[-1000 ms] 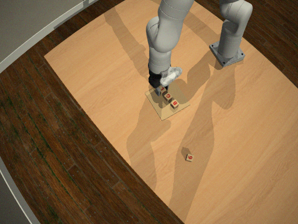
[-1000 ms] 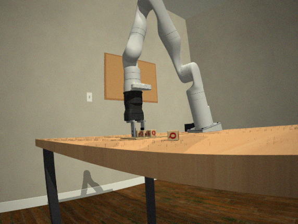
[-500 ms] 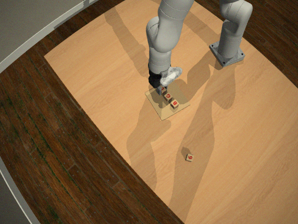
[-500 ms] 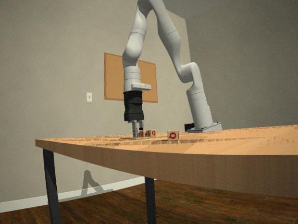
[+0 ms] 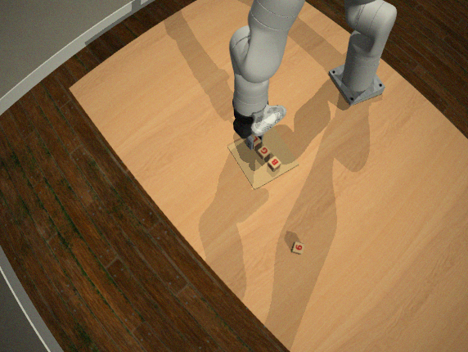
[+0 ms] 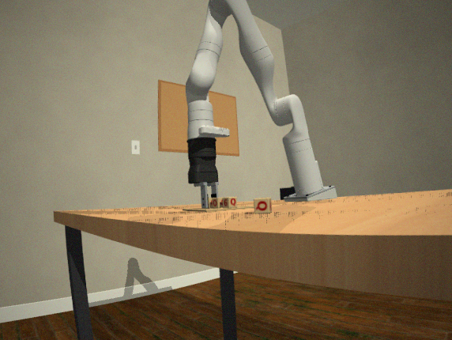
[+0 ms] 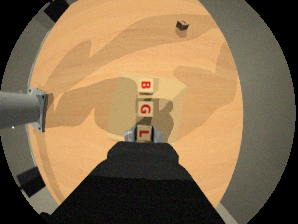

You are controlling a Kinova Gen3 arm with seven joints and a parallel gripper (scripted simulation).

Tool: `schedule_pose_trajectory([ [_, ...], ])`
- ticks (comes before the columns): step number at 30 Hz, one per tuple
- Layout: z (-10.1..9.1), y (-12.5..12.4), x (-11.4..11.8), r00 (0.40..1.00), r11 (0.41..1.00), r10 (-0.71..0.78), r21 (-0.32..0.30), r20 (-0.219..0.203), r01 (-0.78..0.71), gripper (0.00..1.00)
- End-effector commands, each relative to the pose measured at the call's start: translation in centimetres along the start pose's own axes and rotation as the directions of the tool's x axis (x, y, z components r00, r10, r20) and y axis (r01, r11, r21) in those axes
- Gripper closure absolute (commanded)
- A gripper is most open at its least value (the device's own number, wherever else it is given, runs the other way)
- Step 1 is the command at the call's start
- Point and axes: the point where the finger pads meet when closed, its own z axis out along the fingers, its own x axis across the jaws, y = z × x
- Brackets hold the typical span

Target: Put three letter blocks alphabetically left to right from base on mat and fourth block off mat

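Note:
Three letter blocks stand in a close row on the tan mat point(image 5: 262, 180) point(image 7: 120, 110): B point(image 5: 274, 163) point(image 7: 145, 85), G point(image 5: 263, 151) point(image 7: 145, 109) and L point(image 5: 256, 140) point(image 7: 144, 133). In the wrist view each letter faces up and reads upright. My gripper point(image 5: 253, 142) point(image 6: 209, 203) point(image 7: 144, 130) is down at the mat, with one finger on each side of the L block, and it is shut on that block. The block rests on the mat. The fourth block point(image 5: 298, 247) point(image 6: 262, 205) point(image 7: 183, 25), with a 6 on top, lies on the bare table far from the mat.
The robot base point(image 5: 356, 88) point(image 7: 30, 107) is bolted to the table beyond the mat. The wooden table point(image 5: 143, 123) ends in edges on the left and front. My arm hangs straight above the mat's far end.

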Motion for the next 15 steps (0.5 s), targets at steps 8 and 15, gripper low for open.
schedule_pose_trajectory([
  [8, -0.13, 0.0, 0.05, 1.0, 1.0, 0.0, 0.0, -0.001, 0.0, 0.51],
  [15, -0.9, 0.0, 0.04, 1.0, 1.0, 0.0, 0.0, -0.001, 0.0, 0.51],
])
